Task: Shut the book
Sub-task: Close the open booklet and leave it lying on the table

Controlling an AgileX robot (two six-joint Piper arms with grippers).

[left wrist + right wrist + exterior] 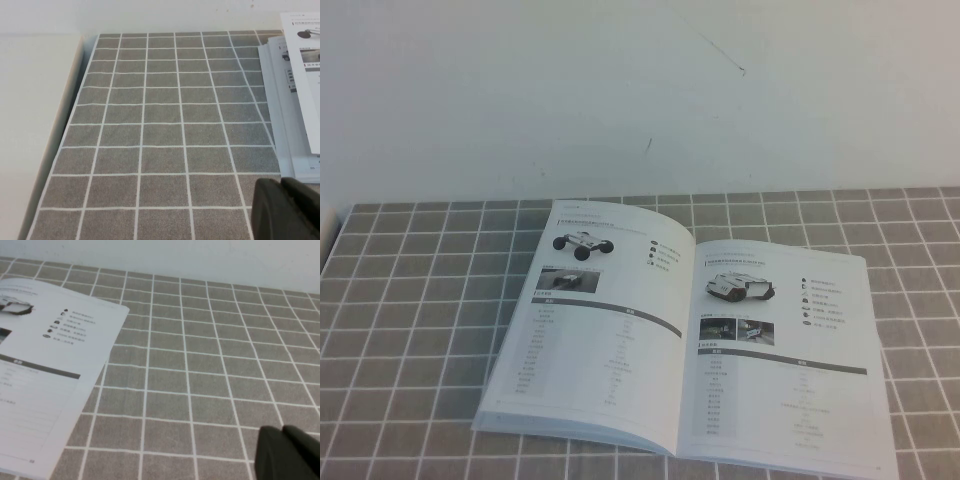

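Observation:
An open white booklet (pixel 690 340) lies flat on the grey tiled mat, its two pages showing robot pictures and tables. Neither arm appears in the high view. In the left wrist view the left gripper (pixel 286 202) is shut with nothing in it, hovering over bare tiles just beside the booklet's left page edge (pixel 295 100). The right wrist view shows the right gripper (pixel 285 450), also shut and empty, above tiles at some distance from the booklet's right page (pixel 50 375).
The grey tiled mat (pixel 410 300) covers the table up to a white wall (pixel 620 90) at the back. A cream table border (pixel 35 125) runs along the mat's left side.

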